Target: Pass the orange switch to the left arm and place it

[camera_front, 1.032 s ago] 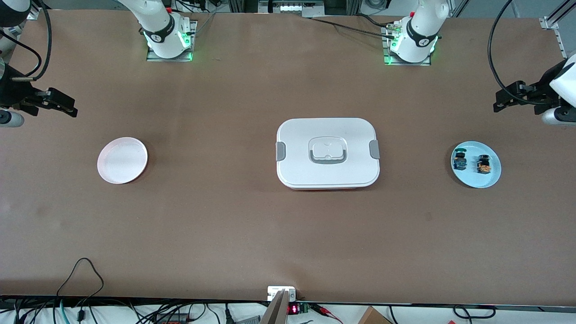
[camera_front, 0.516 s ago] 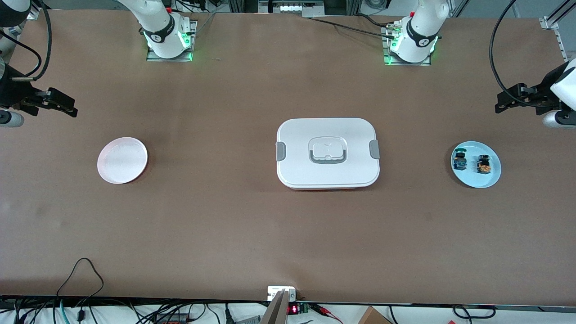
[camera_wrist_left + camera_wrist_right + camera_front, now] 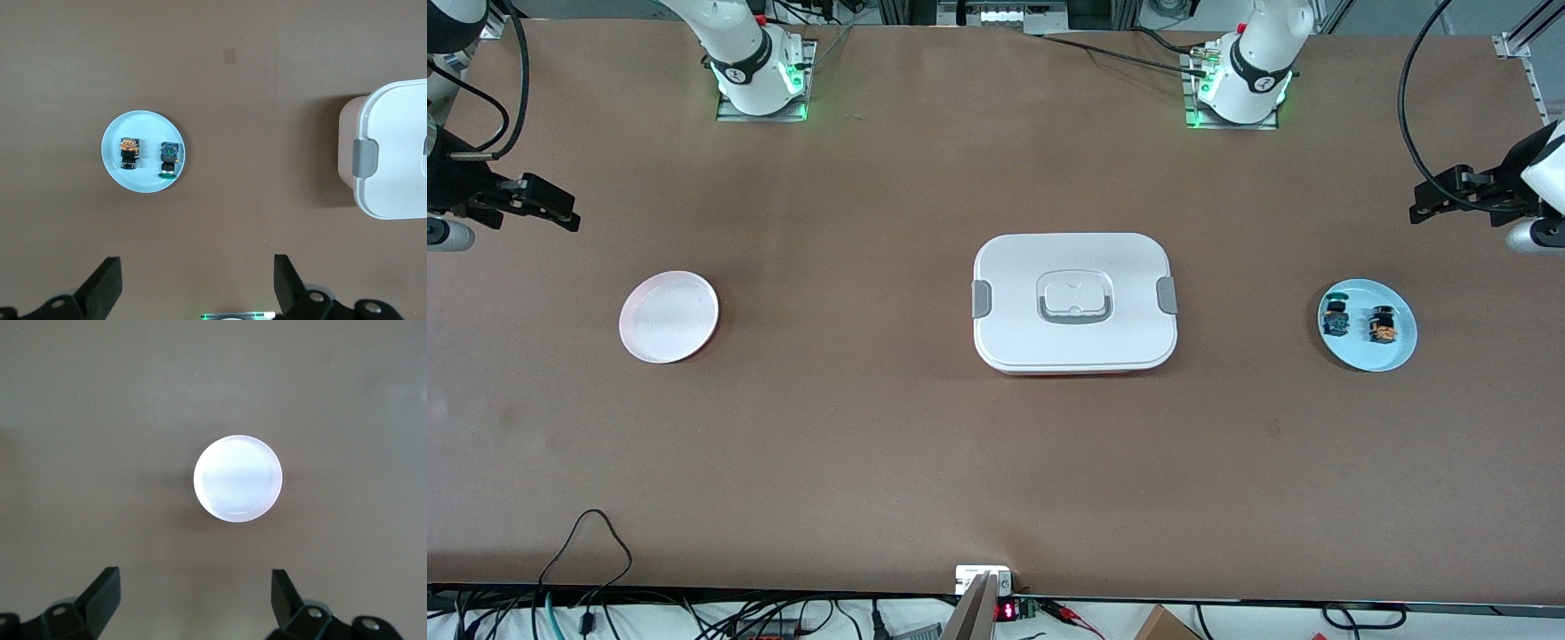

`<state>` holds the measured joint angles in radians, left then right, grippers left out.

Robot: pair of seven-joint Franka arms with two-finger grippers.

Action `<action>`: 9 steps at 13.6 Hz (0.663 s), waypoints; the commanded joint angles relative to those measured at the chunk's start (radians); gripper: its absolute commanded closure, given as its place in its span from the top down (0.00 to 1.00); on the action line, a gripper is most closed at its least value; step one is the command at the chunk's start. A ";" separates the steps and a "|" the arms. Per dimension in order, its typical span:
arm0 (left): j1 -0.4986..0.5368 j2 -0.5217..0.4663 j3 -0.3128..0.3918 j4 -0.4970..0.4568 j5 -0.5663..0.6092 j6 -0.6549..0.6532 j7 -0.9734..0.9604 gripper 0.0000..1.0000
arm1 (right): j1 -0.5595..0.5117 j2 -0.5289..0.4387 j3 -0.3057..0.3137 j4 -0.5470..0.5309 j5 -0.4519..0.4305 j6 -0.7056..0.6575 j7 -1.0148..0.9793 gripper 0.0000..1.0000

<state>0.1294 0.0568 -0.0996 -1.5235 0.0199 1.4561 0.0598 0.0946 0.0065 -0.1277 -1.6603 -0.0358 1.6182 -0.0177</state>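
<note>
The orange switch [image 3: 1383,324] [image 3: 128,153] lies on a light blue plate [image 3: 1398,354] [image 3: 143,184] at the left arm's end of the table, beside a green-capped switch [image 3: 1335,317] [image 3: 169,159]. The white box [image 3: 1014,267] [image 3: 393,153] stands lidded at the table's middle. My left gripper [image 3: 1418,206] [image 3: 195,263] hangs open and empty, high over bare table near the blue plate. My right gripper [image 3: 565,211] [image 3: 193,575] hangs open and empty over bare table at the right arm's end.
A pale pink plate [image 3: 669,316] [image 3: 237,479] with nothing on it sits at the right arm's end. Cables trail along the table edge nearest the front camera [image 3: 587,533]. Both arm bases stand along the edge farthest from that camera.
My left gripper has drifted slightly toward the left arm's end of the table. The right gripper, the box, the plates and both switches have not moved.
</note>
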 commanded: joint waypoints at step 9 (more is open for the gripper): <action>-0.008 0.014 -0.011 0.022 0.009 -0.019 0.002 1.00 | -0.001 -0.010 -0.004 0.008 0.014 -0.018 -0.016 1.00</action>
